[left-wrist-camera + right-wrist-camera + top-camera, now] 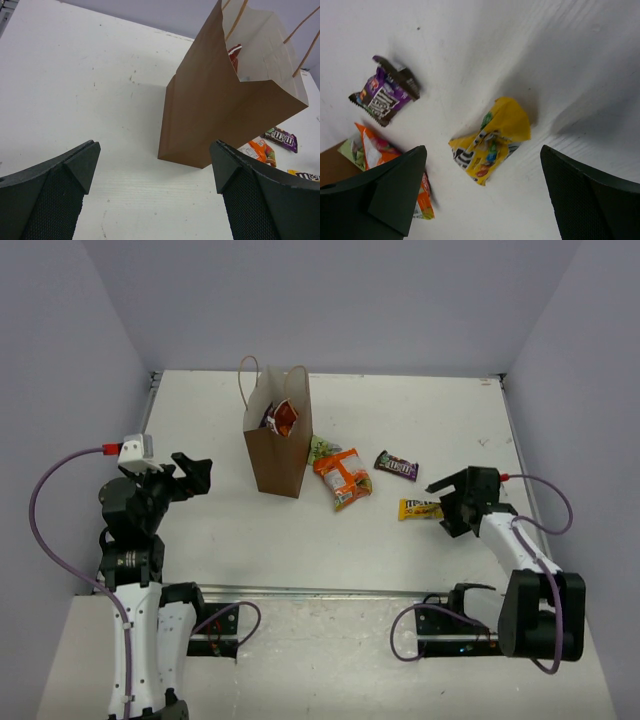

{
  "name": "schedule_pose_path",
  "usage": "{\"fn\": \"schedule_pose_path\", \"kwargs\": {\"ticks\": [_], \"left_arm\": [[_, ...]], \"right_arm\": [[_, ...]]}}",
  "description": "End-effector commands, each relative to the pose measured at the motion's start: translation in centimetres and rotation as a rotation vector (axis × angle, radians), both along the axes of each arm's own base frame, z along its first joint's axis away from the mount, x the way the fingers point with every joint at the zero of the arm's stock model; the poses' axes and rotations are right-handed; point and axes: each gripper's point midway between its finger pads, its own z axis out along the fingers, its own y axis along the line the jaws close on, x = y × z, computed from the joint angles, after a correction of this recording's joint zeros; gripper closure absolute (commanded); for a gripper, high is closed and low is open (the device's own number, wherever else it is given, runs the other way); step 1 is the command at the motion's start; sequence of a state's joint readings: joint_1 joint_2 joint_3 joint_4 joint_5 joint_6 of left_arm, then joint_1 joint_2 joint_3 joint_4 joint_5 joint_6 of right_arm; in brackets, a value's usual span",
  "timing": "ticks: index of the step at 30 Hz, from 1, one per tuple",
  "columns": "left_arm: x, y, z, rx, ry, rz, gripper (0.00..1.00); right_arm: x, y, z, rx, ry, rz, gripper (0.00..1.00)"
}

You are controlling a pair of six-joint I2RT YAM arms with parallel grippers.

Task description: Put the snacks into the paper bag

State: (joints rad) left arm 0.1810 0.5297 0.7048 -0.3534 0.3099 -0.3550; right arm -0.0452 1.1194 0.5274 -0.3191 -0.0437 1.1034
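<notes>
Plainly, left and right jaws gape apart, a crinkled yellow packet (490, 140) near the right pair.

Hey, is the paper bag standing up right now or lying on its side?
Upright. The paper bag stands on its base with its mouth open upward, and a red packet shows inside near the top.

Bare table (300, 540) all round yellow packet (490, 140); upright paper bag (277, 445) well apart.

The left gripper (154, 160) holds its fingers (55, 195) wide apart before the upright paper bag (210, 115) on the tabletop (90, 90). A red packet (234, 56) shows inside, and an orange packet (260, 151) lies beside it.
</notes>
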Motion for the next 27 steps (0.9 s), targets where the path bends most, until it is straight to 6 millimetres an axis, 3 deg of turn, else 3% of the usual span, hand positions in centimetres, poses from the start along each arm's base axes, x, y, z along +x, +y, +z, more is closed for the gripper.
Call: {"fn": "schedule_pose_path", "kwargs": {"ticks": [1,3,5,8,9,11,15,17,19,20,23,24,26,27], "left_arm": [[0.2,0.1,0.5,0.022,-0.031,-0.003,0.0],[0.1,0.2,0.6,0.022,-0.033,-0.001,0.0],[0.2,0.2,0.5,0.022,-0.031,0.0,0.0],[0.2,0.2,0.5,0.022,-0.03,0.0,0.0],[0.1,0.2,0.6,0.023,-0.033,0.0,0.0],[0.2,0.2,0.5,0.022,-0.031,0.0,0.0],[0.2,0.2,0.5,0.021,-0.028,-0.001,0.0],[0.2,0.2,0.4,0.021,-0.028,-0.001,0.0],[0.2,0.2,0.4,0.02,-0.027,-0.001,0.0],[0.3,0.2,0.4,0.02,-0.027,0.001,0.0],[0.2,0.2,0.5,0.019,-0.028,0.001,0.0],[0.2,0.2,0.4,0.019,-0.026,0.004,0.0],[0.2,0.3,0.4,0.019,-0.026,0.007,0.0],[0.2,0.3,0.3,0.02,-0.025,0.005,0.0]], "right_arm": [[2.4,-2.1,0.0,0.03,-0.011,-0.088,0.01],[2.8,-2.4,-1.2,0.071,0.024,-0.099,0.01],[3.1,-2.2,-1.8,0.095,0.03,-0.098,0.12],[3.2,-2.5,-2.3,0.091,0.028,-0.117,0.44],[2.9,-2.4,-2.6,0.091,0.031,-0.117,0.7],[2.9,-2.1,-1.8,0.1,-0.01,-0.098,0.99],[2.1,-0.3,0.4,0.122,-0.099,-0.007,1.0],[1.5,0.8,3.2,0.094,-0.191,0.041,1.0],[1.1,3.2,6.0,0.066,-0.274,0.135,1.0],[0.5,5.9,9.1,0.062,-0.359,0.247,1.0],[-0.5,9.7,14.0,0.05,-0.489,0.445,1.0],[-0.7,11.8,17.6,0.058,-0.572,0.542,1.0],[-1.2,13.8,20.2,0.033,-0.612,0.673,1.0],[-1.2,15.8,23.1,0.029,-0.663,0.749,1.0]]}}
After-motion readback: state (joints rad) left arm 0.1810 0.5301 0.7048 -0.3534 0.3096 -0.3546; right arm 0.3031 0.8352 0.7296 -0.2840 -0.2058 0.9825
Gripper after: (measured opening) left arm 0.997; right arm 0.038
